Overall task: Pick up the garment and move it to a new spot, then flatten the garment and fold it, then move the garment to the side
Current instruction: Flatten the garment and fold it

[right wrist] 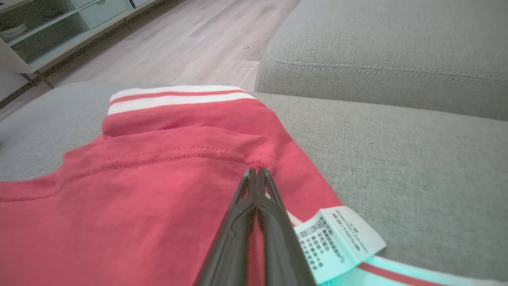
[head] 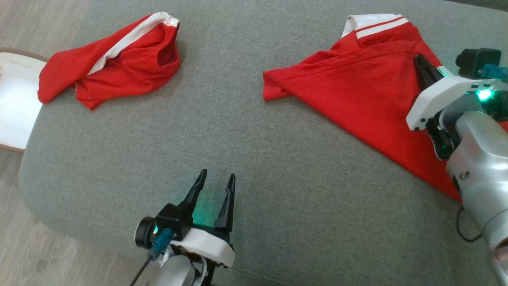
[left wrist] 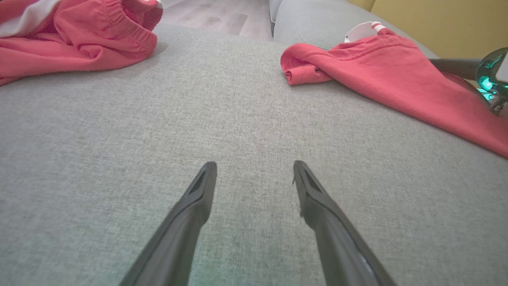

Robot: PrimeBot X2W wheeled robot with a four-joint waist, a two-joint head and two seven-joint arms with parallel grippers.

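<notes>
The garment point(head: 357, 79), a red shirt with a white striped cuff, lies spread on the right of the grey cushion point(head: 246, 151). My right gripper point(head: 418, 58) rests on it near its far right edge. In the right wrist view that gripper point(right wrist: 257, 171) is shut, its tips pinching a pucker of the garment point(right wrist: 158, 178) at a seam, beside a white care label point(right wrist: 337, 238). My left gripper point(head: 217, 176) stands open over bare cushion near the front edge, holding nothing. In the left wrist view the gripper point(left wrist: 254, 165) points at the gap left of the garment point(left wrist: 389, 75).
Red shorts point(head: 119, 59) with a white stripe lie crumpled at the cushion's far left, also in the left wrist view point(left wrist: 79, 35). A white mat point(head: 16, 103) lies on the floor to the left. Behind the cushion rises a sofa seat point(right wrist: 397, 51), and a shelf unit point(right wrist: 51, 31) stands across the wooden floor.
</notes>
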